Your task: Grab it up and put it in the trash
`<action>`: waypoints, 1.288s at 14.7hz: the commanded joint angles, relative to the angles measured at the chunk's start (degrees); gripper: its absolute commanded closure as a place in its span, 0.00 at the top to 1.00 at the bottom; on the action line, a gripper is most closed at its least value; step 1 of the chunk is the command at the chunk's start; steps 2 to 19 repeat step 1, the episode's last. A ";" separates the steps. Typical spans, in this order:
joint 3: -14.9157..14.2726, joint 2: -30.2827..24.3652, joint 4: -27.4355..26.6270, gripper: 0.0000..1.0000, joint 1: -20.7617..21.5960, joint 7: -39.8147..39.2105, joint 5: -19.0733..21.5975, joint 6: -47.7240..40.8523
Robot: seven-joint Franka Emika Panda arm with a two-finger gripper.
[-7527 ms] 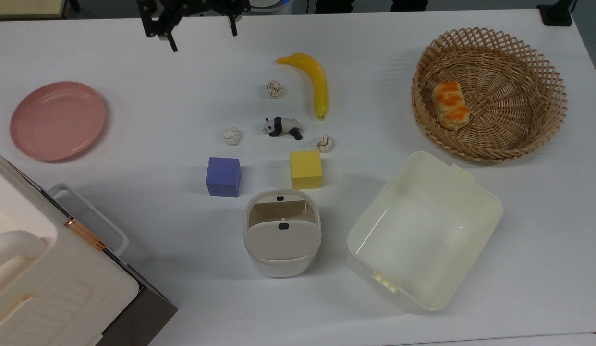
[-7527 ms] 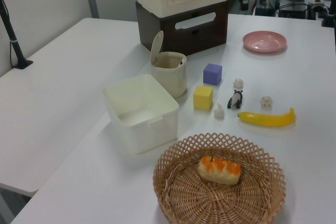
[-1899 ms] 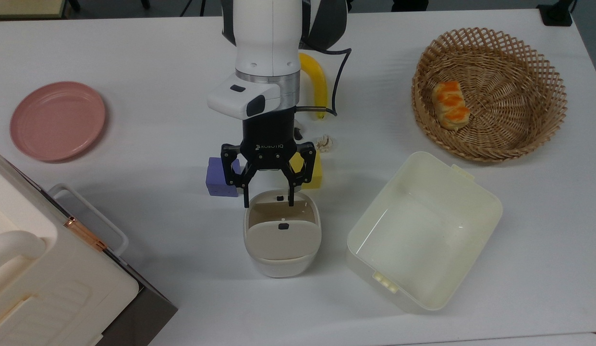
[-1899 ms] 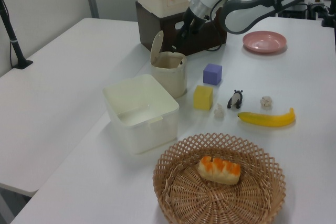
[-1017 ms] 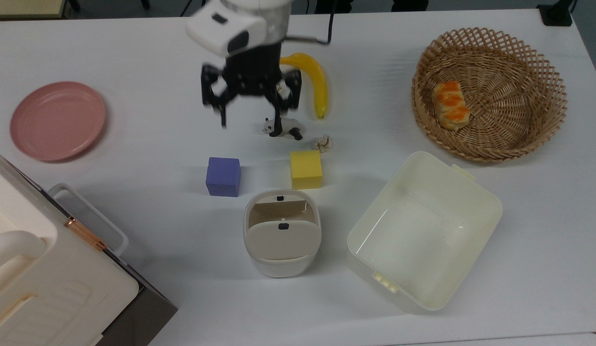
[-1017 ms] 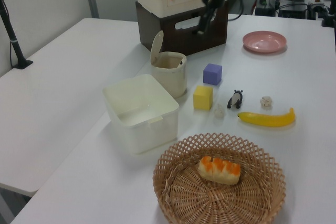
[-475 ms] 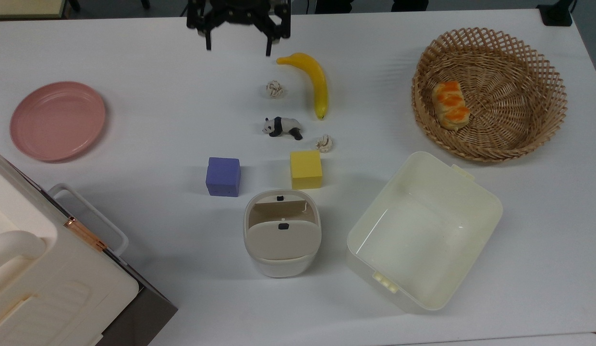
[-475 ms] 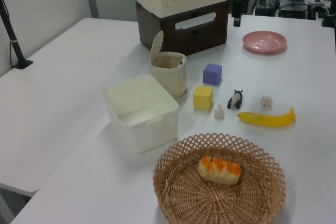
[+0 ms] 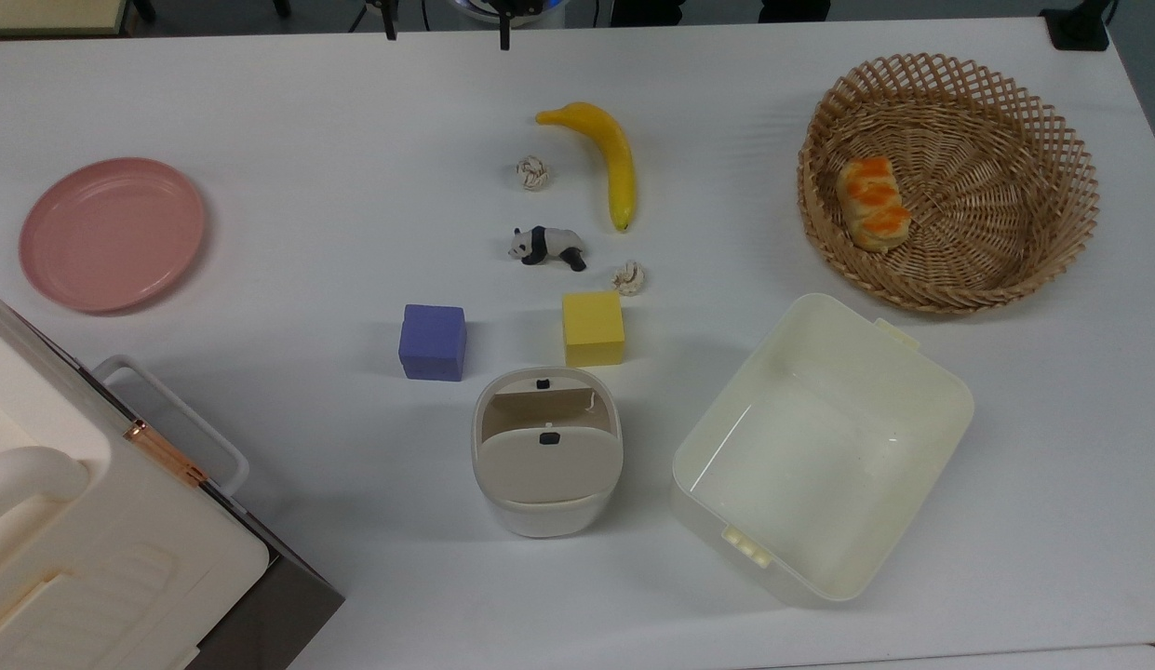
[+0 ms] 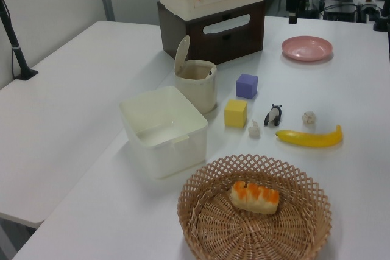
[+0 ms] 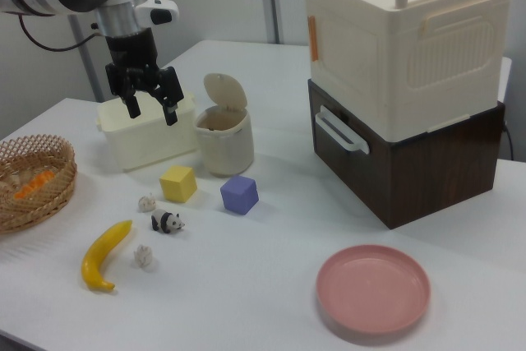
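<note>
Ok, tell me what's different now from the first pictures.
The pale paper wad that lay above the purple cube is gone from the table; the gripper, open, hung over the trash bin and has since pulled back. The two other wads, panda and banana stayed put.

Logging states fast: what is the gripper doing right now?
Gripper: open, holding nothing, raised above the table.
</note>
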 commanded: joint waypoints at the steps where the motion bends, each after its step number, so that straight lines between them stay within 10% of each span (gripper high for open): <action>1: -0.31 -1.27 -1.04 1.00 -0.11 -1.31 1.48 -1.56; 19: -0.31 -1.27 -1.04 1.00 -0.11 -1.31 1.48 -1.56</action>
